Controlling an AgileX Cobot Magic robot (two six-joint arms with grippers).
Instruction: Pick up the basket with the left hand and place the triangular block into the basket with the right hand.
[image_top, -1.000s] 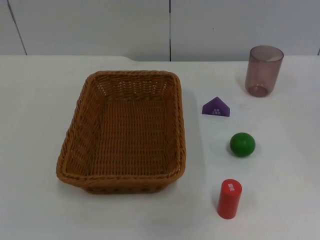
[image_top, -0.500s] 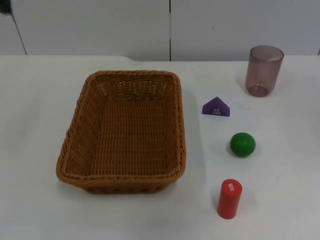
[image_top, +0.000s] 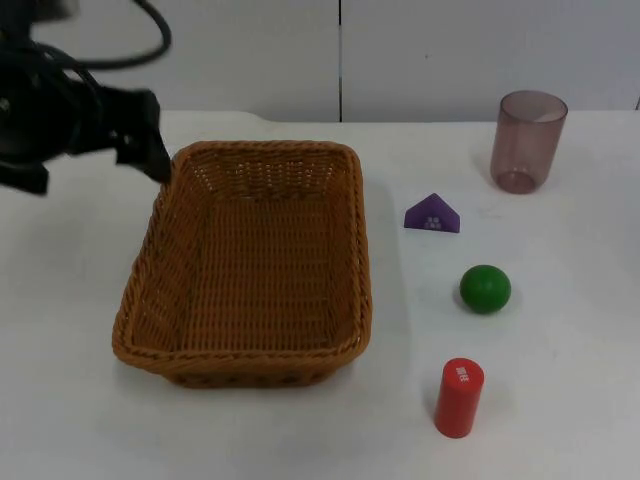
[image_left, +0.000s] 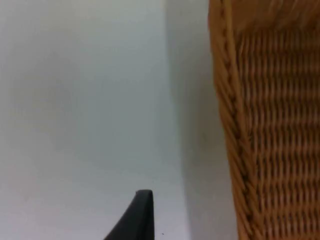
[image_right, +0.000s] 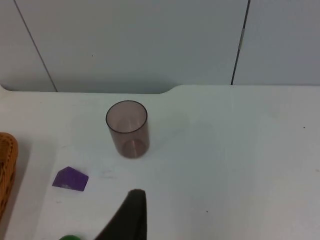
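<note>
Left tool (image_top: 150, 150) sits at the far left corner of the basket (image_top: 250, 265), just outside its rim; it is open. Left wrist view: basket's woven outer wall (image_left: 265, 130) close alongside, bare white desk (image_left: 85, 100) beside it. Basket rests on the desk. Triangular block (image_top: 432, 214), purple, lies on the desk right of the basket, apart from it. Nearer the camera from it: green ball (image_top: 485, 288), then upright red cylinder (image_top: 459, 397). Tinted cup (image_top: 527, 141) stands beyond the block. Right wrist view takes in cup (image_right: 127, 128) and block (image_right: 70, 178); right tool's state: cannot tell.
</note>
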